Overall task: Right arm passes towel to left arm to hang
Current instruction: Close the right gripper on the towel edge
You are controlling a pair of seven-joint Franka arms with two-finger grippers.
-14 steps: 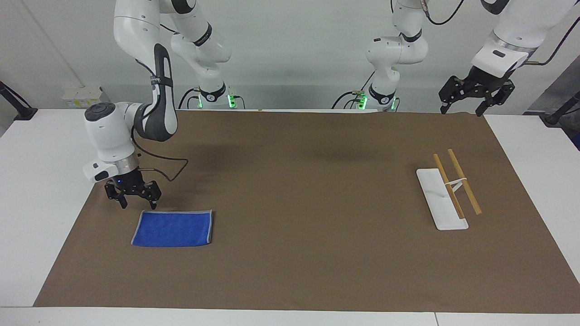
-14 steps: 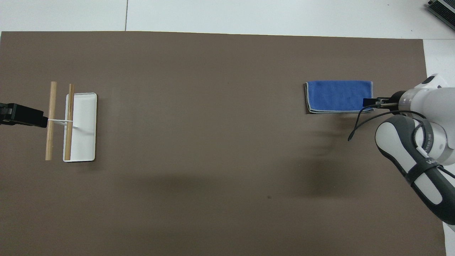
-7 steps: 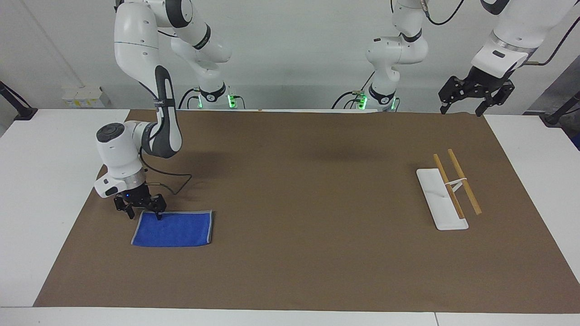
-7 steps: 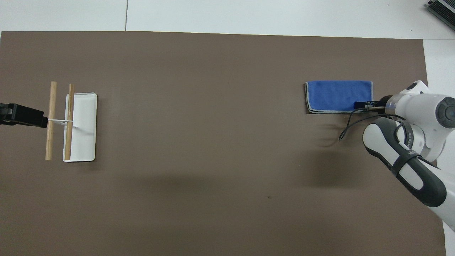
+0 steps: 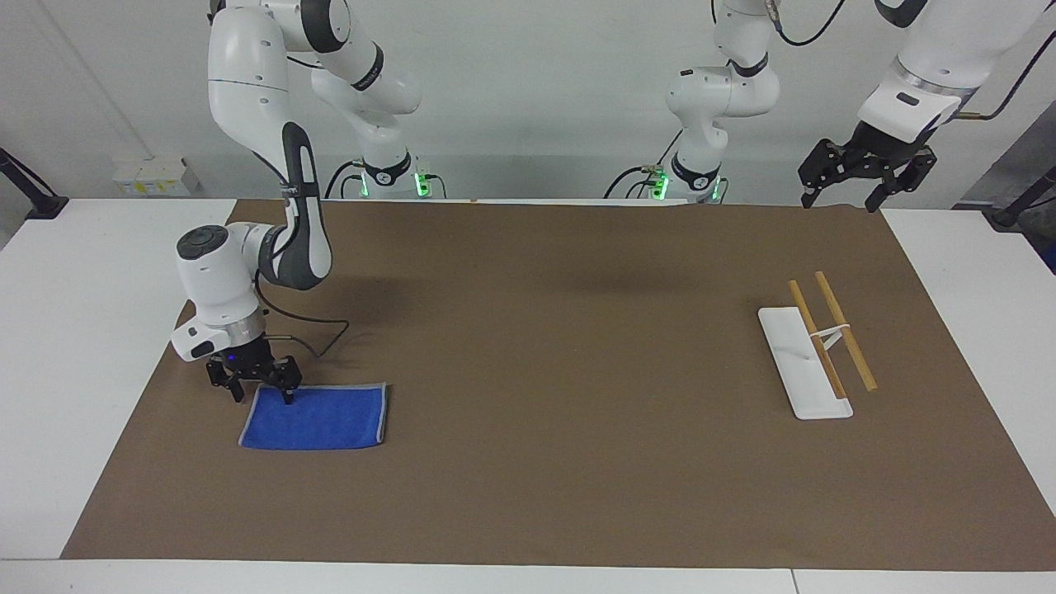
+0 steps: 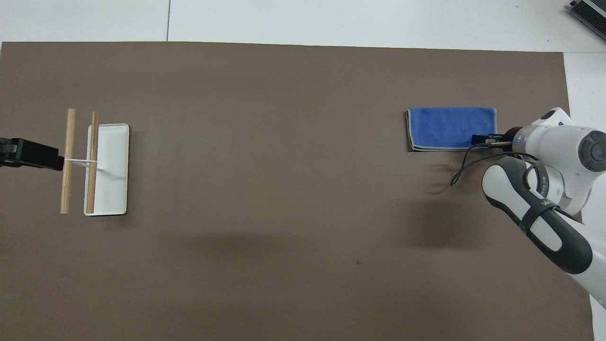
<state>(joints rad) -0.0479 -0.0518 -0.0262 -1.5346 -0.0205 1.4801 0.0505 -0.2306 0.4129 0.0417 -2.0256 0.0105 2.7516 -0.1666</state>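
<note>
The blue towel [image 5: 322, 421] [image 6: 450, 128] lies flat on the brown mat toward the right arm's end of the table. My right gripper [image 5: 264, 398] [image 6: 483, 139] is down at the towel's corner nearest the right arm's base, open. One fingertip [image 5: 289, 398] rests on the cloth and the other stands on the mat just off its edge. My left gripper [image 5: 843, 198] [image 6: 47, 161] waits open in the air above the mat's edge at the left arm's end, holding nothing.
A white rack base [image 5: 792, 346] [image 6: 111, 180] with two raised wooden rods [image 5: 841, 330] [image 6: 68, 161] stands on the mat toward the left arm's end. The brown mat [image 5: 561, 346] covers most of the white table.
The right gripper came down over the towel's corner, from above it to straddling its edge. In the last half second it hardly moved. The left arm stayed still.
</note>
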